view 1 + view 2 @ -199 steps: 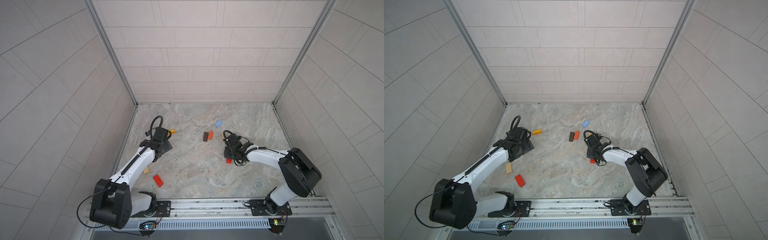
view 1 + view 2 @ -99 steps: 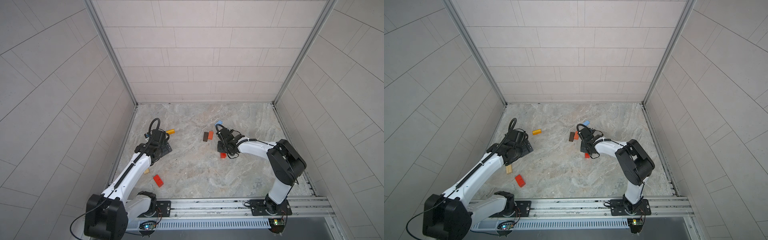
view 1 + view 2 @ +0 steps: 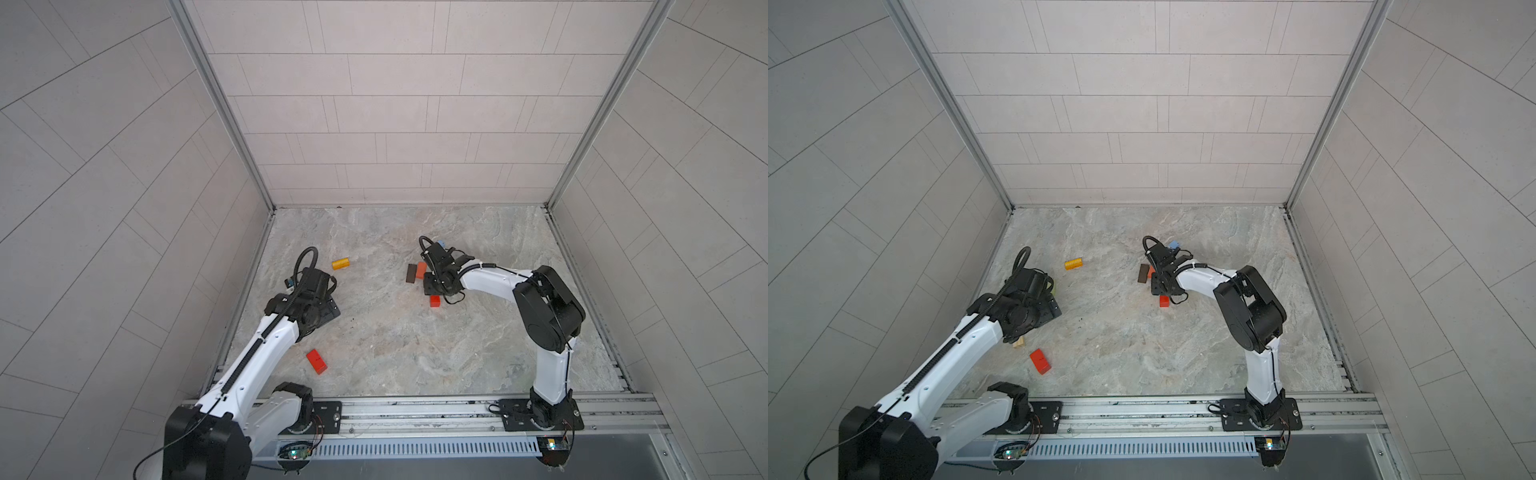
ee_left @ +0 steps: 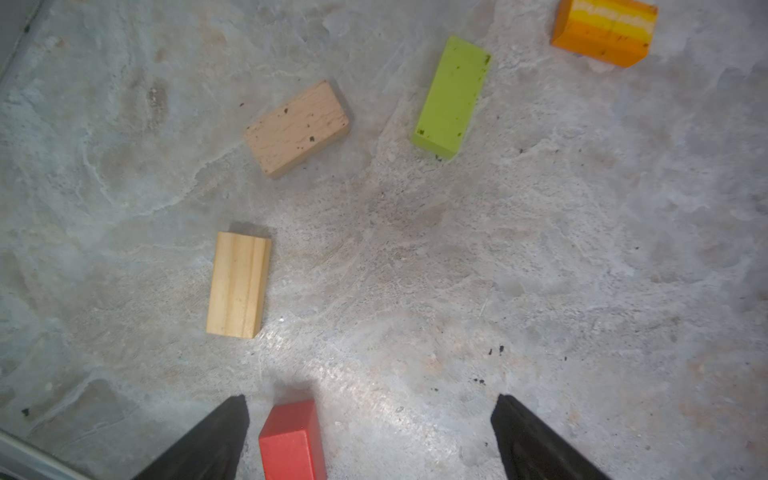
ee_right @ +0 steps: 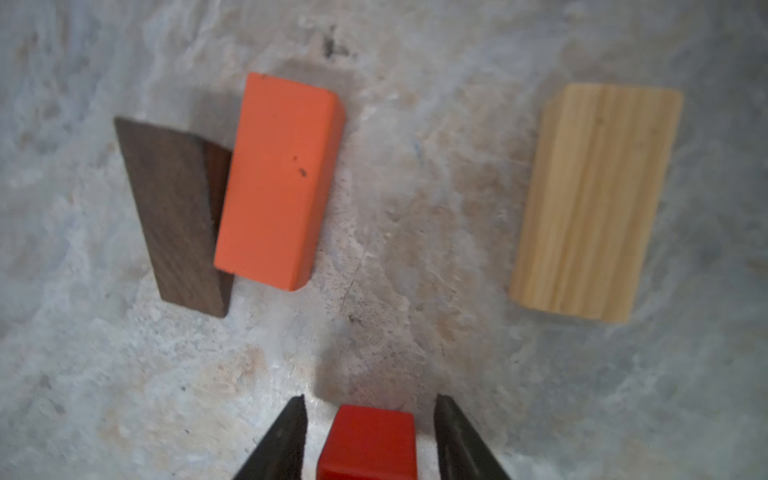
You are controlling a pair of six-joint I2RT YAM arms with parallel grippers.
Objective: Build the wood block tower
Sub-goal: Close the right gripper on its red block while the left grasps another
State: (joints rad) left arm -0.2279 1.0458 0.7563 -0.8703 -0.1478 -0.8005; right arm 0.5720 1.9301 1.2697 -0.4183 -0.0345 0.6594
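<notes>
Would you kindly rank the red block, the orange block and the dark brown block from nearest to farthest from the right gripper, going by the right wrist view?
1. Red block: between the right gripper's open jaws.
2. Orange block: ahead, lying flat.
3. Dark brown block: at the orange block's left side, touching it.

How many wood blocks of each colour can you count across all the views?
Red: 2
Orange: 1
Yellow-orange: 1
Green: 1
Light blue: 1
Dark brown: 1
Tan: 3
Total: 10

Red block (image 3: pixel 435 301) (small) — beside right gripper (image 3: pixel 432 289).
</notes>
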